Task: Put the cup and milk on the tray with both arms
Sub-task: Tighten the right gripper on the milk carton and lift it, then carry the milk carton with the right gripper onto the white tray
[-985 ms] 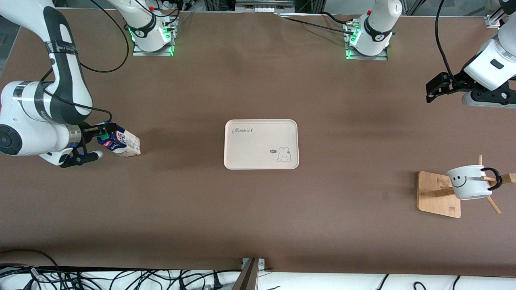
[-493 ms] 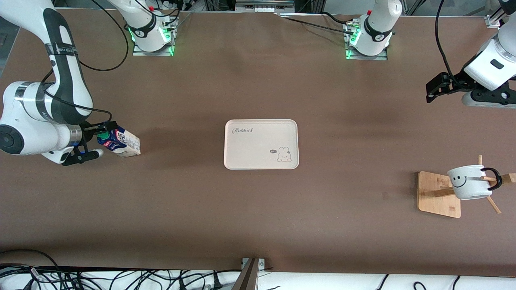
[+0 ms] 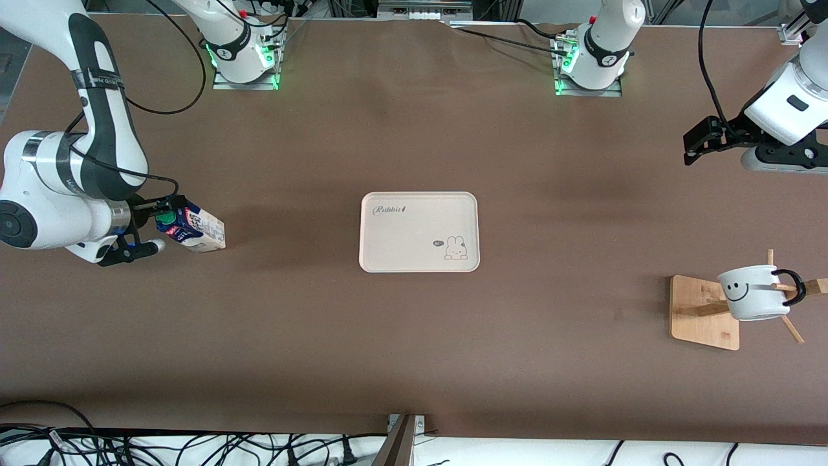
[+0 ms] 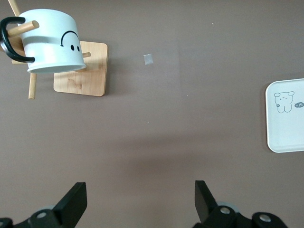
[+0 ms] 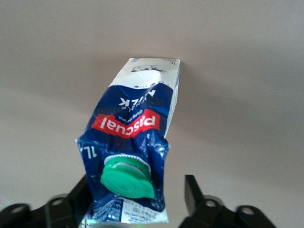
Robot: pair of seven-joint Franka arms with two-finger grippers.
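The milk (image 3: 197, 230) stands on the table at the right arm's end, a blue and white carton with a green cap (image 5: 127, 177). My right gripper (image 3: 158, 226) straddles its top. One finger (image 5: 80, 190) touches the carton's side, while the other finger (image 5: 191, 190) stands a gap away, so the jaws are open. The cup (image 3: 753, 292), white with a smiley face, hangs by its black handle on a wooden rack peg at the left arm's end. My left gripper (image 3: 695, 145) hovers open and empty over bare table. The cream tray (image 3: 419, 231) lies mid-table with nothing on it.
The rack's bamboo base (image 3: 702, 317) sits under the cup, with pegs sticking out around it. A small pale mark (image 4: 148, 59) lies on the table near the rack. Arm bases lit green (image 3: 246, 58) stand along the table's edge farthest from the front camera.
The right gripper's fingers have drawn closer around the milk's top. The left arm, cup and tray have not moved.
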